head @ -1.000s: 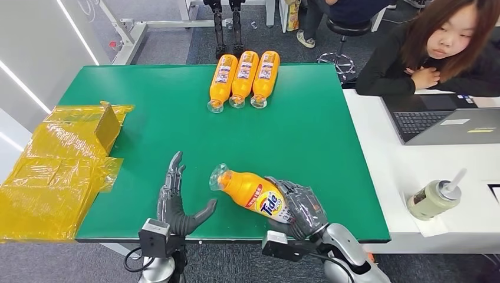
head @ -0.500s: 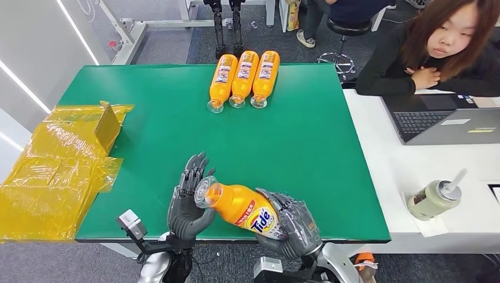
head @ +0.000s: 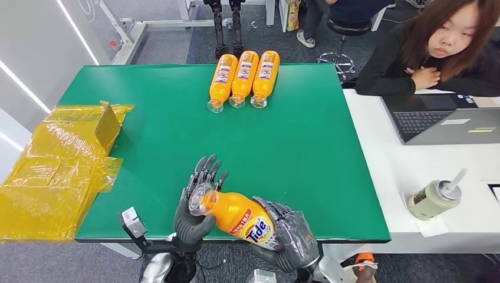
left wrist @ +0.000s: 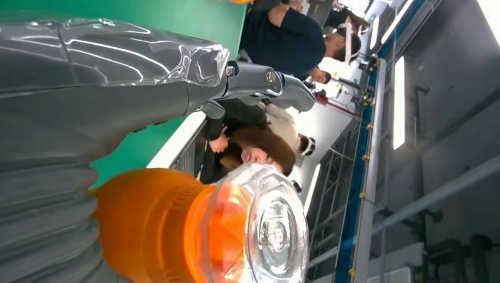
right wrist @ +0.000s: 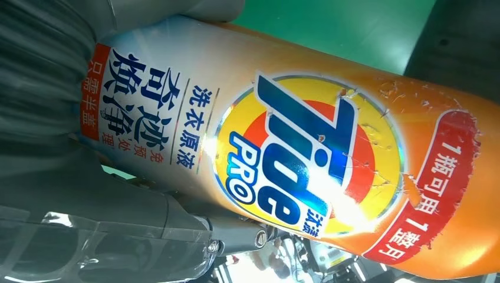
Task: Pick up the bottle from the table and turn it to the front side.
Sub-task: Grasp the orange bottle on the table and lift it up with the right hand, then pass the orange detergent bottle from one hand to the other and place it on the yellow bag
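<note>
**Head view: bottle held off the table between both hands, mid-turn**

Green table [head: 306, 147]: spreads out ahead of both hands; its near edge runs just under them.

Yellow plastic wrapping [head: 56, 171]: well off to the outer side of the left hand, hanging over the table's side edge.

Three spare orange bottles [head: 243, 79]: lying side by side, far ahead of the hands at the table's back edge. Not part of this step.

Bottle [head: 236, 213]: orange, clear cap, lying roughly level across the gap between the hands, above the near edge. Tide label faces up toward the head camera.

Right hand [head: 292, 234]: fingers wrapped round the bottle's base end, carrying it.

Left hand [head: 197, 206]: cupped against the cap end, thumb beneath, fingers standing up behind the cap. Touching the cap; whether it truly clamps on it, I cannot tell.

Doing the step well, as I judge it: let the right hand keep the weight, use the left only to steady the cap, and roll about the bottle's long axis without letting the base slip.

Right wrist view: label [right wrist: 306, 159] close up, scuffed foil, facing that camera. Left wrist view: clear cap [left wrist: 274, 227] end-on beside the thumb, with a seated person [left wrist: 259, 147] beyond.
</note>
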`<action>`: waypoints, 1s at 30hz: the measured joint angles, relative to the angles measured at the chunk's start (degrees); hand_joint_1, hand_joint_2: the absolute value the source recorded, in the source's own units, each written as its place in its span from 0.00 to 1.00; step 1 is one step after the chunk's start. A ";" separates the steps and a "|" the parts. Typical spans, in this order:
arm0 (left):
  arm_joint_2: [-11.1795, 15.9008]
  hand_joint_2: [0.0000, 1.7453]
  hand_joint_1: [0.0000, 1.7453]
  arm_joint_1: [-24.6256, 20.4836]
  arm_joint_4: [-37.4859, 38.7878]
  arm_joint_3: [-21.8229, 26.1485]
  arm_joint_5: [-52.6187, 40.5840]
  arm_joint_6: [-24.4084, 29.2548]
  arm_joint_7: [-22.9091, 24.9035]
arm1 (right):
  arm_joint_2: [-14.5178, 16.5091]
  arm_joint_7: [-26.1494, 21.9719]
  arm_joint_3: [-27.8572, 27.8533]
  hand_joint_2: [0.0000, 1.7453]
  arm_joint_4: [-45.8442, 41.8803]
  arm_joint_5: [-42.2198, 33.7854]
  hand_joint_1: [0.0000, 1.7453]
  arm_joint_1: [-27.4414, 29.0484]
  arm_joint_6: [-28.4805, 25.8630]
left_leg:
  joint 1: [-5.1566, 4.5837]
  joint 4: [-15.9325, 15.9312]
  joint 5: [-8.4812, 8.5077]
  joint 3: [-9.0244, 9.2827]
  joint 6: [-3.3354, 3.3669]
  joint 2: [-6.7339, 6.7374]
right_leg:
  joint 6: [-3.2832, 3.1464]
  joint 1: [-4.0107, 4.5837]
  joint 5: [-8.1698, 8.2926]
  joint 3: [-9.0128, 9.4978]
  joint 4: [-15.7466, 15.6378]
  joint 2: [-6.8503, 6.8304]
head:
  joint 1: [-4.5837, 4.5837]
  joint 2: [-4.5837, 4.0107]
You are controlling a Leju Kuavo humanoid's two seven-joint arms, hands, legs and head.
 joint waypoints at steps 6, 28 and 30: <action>0.05 1.00 0.00 -0.20 0.13 -0.80 0.15 -0.06 0.12 | 0.57 -0.02 0.00 1.00 -0.83 0.23 1.00 0.99 0.32 | 0.00 0.00 0.00 -0.01 0.00 0.02 | 0.00 0.00 0.00 -0.01 0.00 0.01 | -0.01 0.00; 0.09 1.00 1.00 -2.06 2.31 -3.07 1.42 2.19 -1.41 | 5.65 2.51 2.62 1.00 1.72 -0.78 1.00 -3.04 7.07 | 0.00 0.00 0.01 -0.03 0.00 0.04 | -0.02 0.00 0.01 -0.02 0.02 0.02 | 0.00 0.00; 0.15 1.00 1.00 -2.06 2.31 -3.05 1.63 2.25 -1.41 | 5.81 2.48 2.62 1.00 1.99 -0.92 1.00 -3.29 7.40 | 0.00 0.00 0.01 -0.03 0.00 0.03 | -0.02 0.00 0.01 -0.02 0.02 0.02 | 0.00 0.00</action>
